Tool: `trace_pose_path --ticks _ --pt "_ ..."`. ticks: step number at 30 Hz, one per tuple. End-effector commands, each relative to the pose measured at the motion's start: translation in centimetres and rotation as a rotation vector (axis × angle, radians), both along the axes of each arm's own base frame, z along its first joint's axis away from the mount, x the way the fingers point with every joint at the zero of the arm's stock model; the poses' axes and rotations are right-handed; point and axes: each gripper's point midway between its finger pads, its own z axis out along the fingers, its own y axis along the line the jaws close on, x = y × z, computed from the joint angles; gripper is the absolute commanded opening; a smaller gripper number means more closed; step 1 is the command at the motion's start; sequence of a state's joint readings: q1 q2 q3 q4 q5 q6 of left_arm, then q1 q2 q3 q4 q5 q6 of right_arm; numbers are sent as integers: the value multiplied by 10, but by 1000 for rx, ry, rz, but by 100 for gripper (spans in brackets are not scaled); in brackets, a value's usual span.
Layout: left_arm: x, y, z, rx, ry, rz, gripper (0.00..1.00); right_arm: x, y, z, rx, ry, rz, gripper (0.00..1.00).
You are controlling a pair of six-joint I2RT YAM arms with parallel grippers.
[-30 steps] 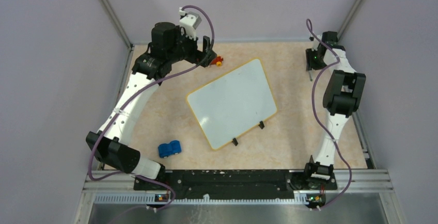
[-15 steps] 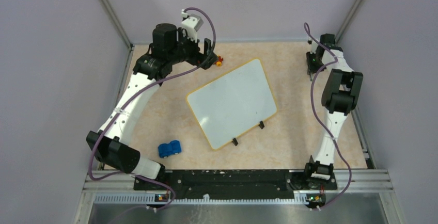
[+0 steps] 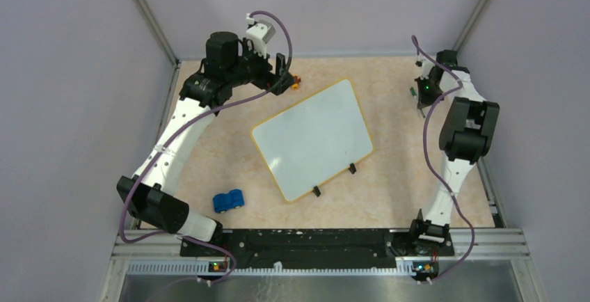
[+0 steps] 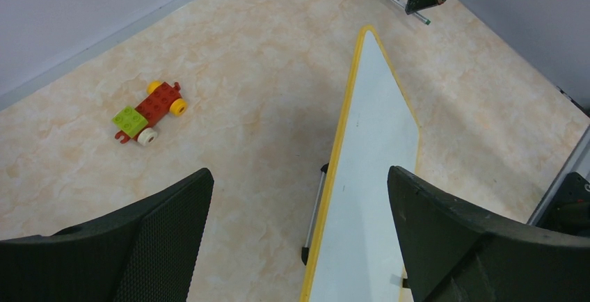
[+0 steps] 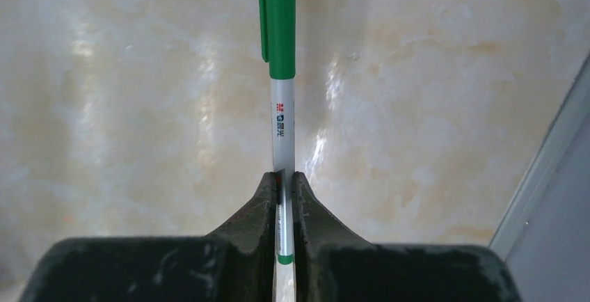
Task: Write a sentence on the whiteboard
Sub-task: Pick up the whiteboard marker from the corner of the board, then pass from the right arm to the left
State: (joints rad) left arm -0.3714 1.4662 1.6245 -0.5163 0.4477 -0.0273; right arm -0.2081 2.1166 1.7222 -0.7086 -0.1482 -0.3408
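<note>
The whiteboard lies tilted in the middle of the table, yellow-rimmed, with two black clips on its near edge; its face is blank and no sentence shows. It also shows in the left wrist view. My right gripper is shut on a white marker with a green cap, low over the table at the far right. The marker also shows in the left wrist view. My left gripper is open and empty, above the table by the board's far left edge.
A red, green and yellow toy brick car lies at the far left. A blue toy car sits at the near left. A metal rail bounds the near edge, grey walls the sides.
The right arm's wrist has shifted slightly toward the near edge at the far right corner. The left gripper has barely moved, over the red toy car. The board has not moved.
</note>
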Motion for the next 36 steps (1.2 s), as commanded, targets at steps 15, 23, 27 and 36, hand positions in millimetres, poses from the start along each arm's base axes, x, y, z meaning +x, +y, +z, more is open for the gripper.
trace_pose_path --ticks 15,23,27,36 --pt "-73 -49 34 -206 132 -498 99 -179 198 231 280 -412 792 0" --pt "-94 -68 8 -286 322 -614 87 -233 246 259 306 -417 987 0" --pt "-108 -77 -2 -292 367 -658 76 -252 262 260 277 -395 1060 0" --pt "-155 -98 -14 -319 465 -813 49 -278 297 270 266 -383 1164 0"
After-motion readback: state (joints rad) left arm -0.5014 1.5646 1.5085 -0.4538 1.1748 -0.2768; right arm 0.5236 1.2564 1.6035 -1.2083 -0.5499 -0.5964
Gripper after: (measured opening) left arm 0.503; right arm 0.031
